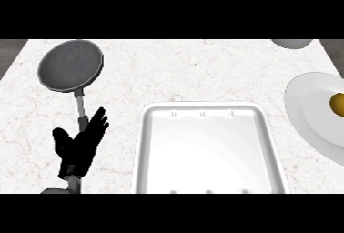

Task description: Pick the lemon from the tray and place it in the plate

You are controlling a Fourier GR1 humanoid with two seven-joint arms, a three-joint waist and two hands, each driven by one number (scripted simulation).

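Note:
A yellow lemon [337, 104] lies on the white plate [310, 113] at the right edge of the head view, partly cut off by the frame. The white tray [149, 150] sits in the lower middle of the counter with nothing in it. My left hand [82, 145] rests at the lower left, fingers straight and pointing up, well left of the tray and holding nothing. My right hand does not show.
A dark grey frying pan [70, 64] lies at the upper left, its handle [81, 105] running down toward my left hand. Part of a white bowl [292, 43] shows at the top right edge. The counter is pale marble.

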